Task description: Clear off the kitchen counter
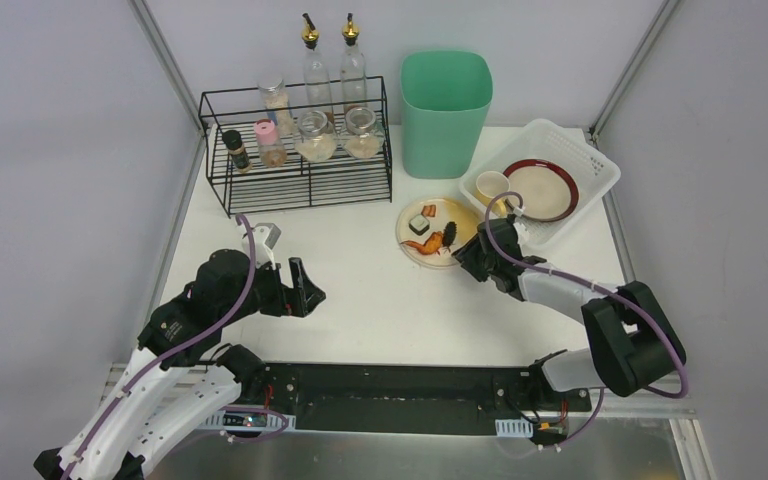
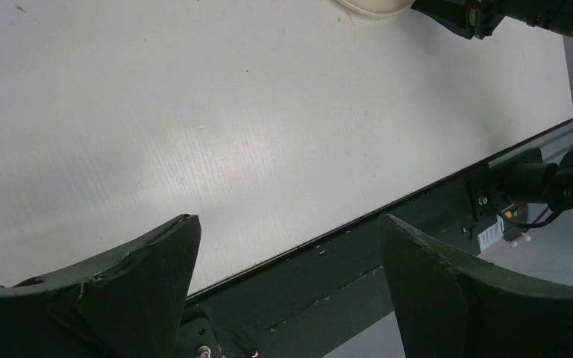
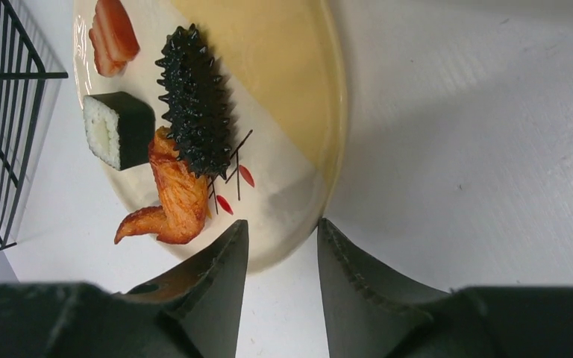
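We find the right gripper (image 3: 282,227) astride the near rim of the yellow plate (image 3: 298,74), which sits on the kitchen counter (image 1: 360,290) just beside the white basket (image 1: 600,165). Its jaws stand narrowly apart, and we cannot tell whether they bite yet. In our judgement so shallow a hold may slip or tip the plate, spilling the sushi roll (image 3: 119,130) and the spiky sea cucumber (image 3: 194,104). The left gripper (image 2: 287,221) hangs spread wide over the counter's front edge, holding nothing.

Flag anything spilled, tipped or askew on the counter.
Nothing stands out. The jars stand upright in the wire rack, the food lies on the plate, the green bin is upright, and no spill shows on the counter.
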`<state>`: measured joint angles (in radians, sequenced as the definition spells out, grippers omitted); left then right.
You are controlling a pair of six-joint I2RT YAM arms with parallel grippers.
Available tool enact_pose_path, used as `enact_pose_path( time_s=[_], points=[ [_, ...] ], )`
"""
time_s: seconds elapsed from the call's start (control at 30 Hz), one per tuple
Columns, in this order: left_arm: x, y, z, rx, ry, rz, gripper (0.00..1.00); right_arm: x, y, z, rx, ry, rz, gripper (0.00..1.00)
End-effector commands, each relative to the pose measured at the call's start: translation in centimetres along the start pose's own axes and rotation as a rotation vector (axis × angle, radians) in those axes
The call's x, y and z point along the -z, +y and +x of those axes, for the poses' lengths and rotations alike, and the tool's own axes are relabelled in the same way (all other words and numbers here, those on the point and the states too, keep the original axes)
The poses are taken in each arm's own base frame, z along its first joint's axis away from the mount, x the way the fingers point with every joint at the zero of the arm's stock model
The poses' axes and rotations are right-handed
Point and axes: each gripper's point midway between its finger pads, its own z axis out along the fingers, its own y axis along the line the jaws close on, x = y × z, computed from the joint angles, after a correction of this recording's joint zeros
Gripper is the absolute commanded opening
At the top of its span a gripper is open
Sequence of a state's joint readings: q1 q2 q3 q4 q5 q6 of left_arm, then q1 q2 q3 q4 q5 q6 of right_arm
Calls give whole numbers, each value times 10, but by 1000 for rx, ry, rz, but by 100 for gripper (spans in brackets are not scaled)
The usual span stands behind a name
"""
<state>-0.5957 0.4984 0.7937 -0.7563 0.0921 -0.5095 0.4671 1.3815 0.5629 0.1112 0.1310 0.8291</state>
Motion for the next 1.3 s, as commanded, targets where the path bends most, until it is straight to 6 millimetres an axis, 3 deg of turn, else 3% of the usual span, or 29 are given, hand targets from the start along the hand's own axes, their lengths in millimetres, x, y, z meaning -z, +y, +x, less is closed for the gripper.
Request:
enact_pose_path(
  time_s=[0.0,0.8,1.0,1.27],
  points=[
    [-2,5,-2,4,-5,-31,92,-6,-5,14,-44,55,17,41],
    [-3,6,-2,11,-5,-35,92,-5,-29,41,-7,148,94,41],
    [-3,6,-2,11,-5,-36,92,-10,-33,46,2,168,114,30],
    [-3,6,-3,11,-5,-33,92,-15,-39,55,24,188,139,29]
  ],
)
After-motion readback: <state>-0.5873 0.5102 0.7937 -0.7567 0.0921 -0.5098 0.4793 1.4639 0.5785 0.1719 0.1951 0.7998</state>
